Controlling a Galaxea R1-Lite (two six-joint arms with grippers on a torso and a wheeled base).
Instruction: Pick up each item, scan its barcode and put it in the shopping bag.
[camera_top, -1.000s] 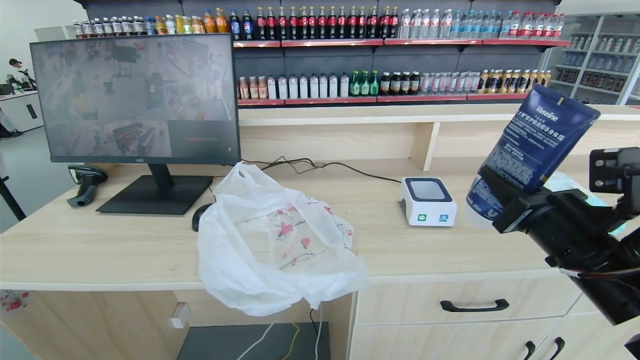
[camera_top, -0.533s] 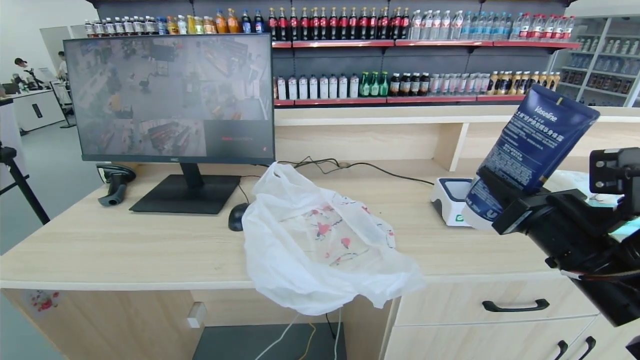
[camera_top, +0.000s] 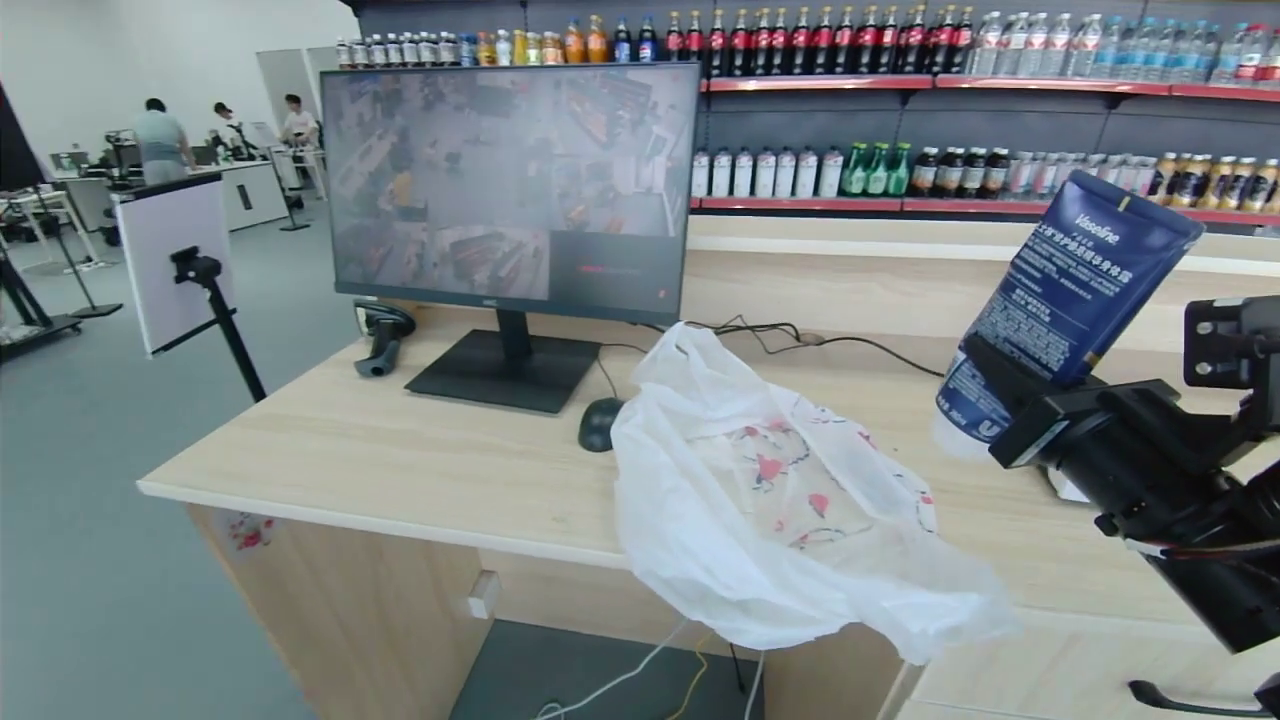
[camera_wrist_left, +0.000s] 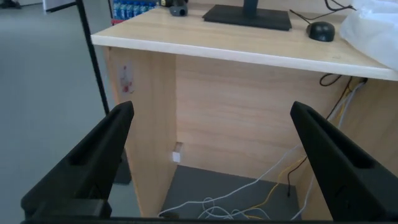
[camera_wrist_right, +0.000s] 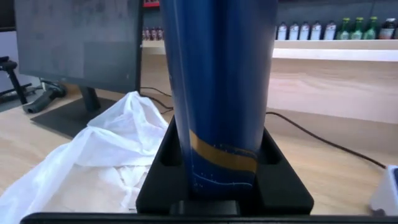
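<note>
A dark blue lotion tube (camera_top: 1080, 270) stands tilted above the counter's right part, with my right gripper (camera_top: 1012, 405) shut on its lower end. In the right wrist view the tube (camera_wrist_right: 217, 81) rises upright between the two black fingers (camera_wrist_right: 163, 163) of the gripper (camera_wrist_right: 219, 169). The white shopping bag (camera_top: 780, 500) with a red flower print lies crumpled on the wooden counter (camera_top: 400, 460), left of and below the tube, hanging over the front edge. The bag (camera_wrist_right: 93, 155) is also beyond the tube. My left gripper (camera_wrist_left: 211, 162) is open, low in front of the counter's side.
A monitor (camera_top: 515, 185) on a black stand, a black mouse (camera_top: 598, 425) and a handheld scanner (camera_top: 380, 335) sit on the counter's left half. Cables (camera_top: 800, 340) run behind the bag. A white box edge (camera_wrist_right: 385, 193) lies right of the tube. Drink shelves (camera_top: 950, 170) line the back.
The head camera has turned left, so the counter, monitor and bag sit further right in the picture. The tube stays in my right gripper, which now hides the white desk scanner.
</note>
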